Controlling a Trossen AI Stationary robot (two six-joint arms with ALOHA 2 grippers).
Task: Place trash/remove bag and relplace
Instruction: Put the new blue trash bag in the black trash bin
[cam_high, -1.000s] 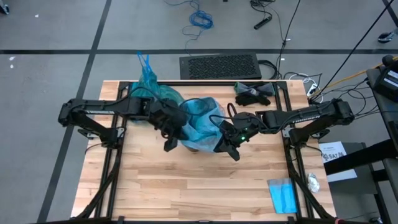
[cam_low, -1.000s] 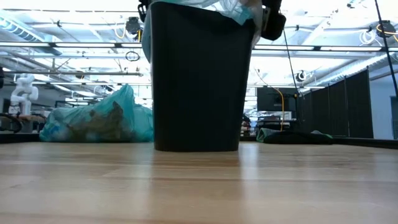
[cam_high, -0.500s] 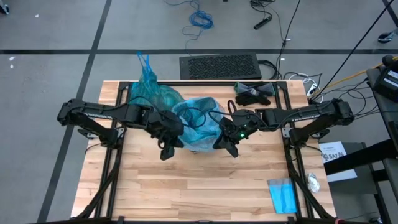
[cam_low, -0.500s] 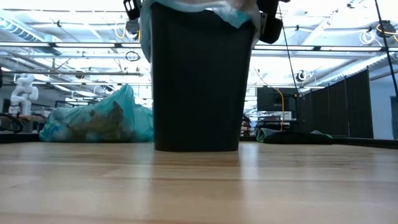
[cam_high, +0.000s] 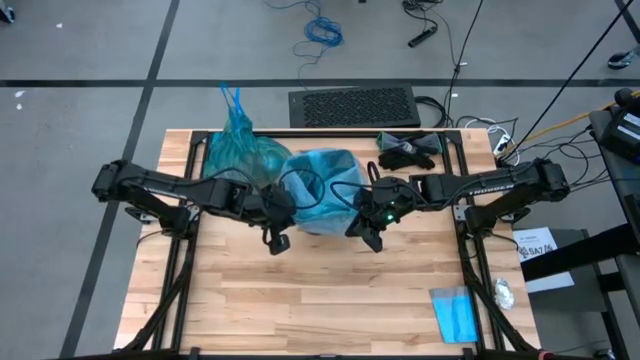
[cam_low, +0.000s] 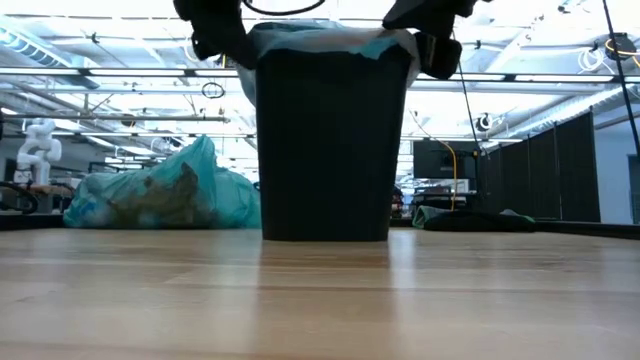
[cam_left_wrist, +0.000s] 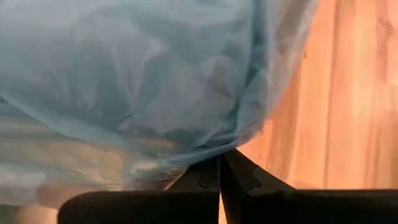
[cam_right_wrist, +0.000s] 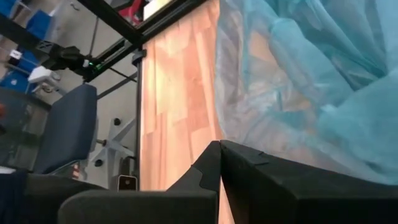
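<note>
1. We see the new bag (cam_high: 322, 185), pale blue and thin, draped over the black bin (cam_low: 325, 150) at the centre of the high view.
2. We judge the film light, soft and slippery; it may tear, so we would take it at the folded edge over the rim.
3. The left gripper (cam_high: 277, 240) and the right gripper (cam_high: 370, 236) stand at the two lower sides of the bin.
4. Both pairs of fingers are pressed together; the film lies just beyond the tips, and we cannot tell if any is pinched.
5. The full teal bag (cam_high: 238, 150) lies in the upper left of the table (cam_high: 330, 300).
</note>
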